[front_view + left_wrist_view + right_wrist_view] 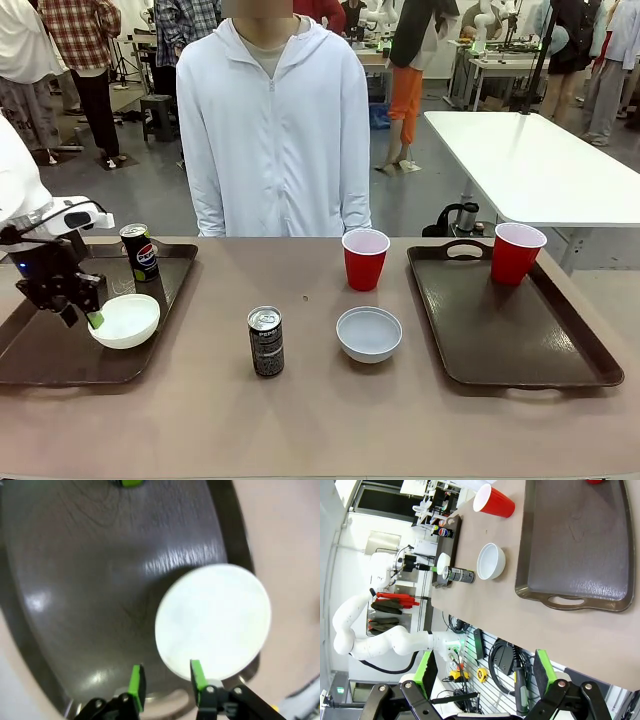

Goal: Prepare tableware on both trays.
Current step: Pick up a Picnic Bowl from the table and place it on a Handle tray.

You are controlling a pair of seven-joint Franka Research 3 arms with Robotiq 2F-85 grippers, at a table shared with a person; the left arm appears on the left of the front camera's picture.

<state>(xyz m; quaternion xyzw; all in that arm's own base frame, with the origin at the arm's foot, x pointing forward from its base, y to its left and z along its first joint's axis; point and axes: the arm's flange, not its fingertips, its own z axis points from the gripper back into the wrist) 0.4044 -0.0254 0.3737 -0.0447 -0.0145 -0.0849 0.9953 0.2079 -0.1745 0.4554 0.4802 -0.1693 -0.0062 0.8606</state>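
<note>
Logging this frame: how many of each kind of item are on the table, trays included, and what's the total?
Red cups: 2
White bowls: 2
Pepsi cans: 2
Brown trays: 2
Total: 8

**Can on the tray** [140, 251]: a slim black can standing at the far corner of the left tray [40, 362]. It bears the red, white and blue Pepsi globe emblem, which is also visible in the right wrist view.

**Can on the desk** [265, 341]: a slim black can standing on the bare desk [300, 425]. Pale lettering runs up its side and faintly reads "pepsi"; the smaller print is too small to read.
</note>
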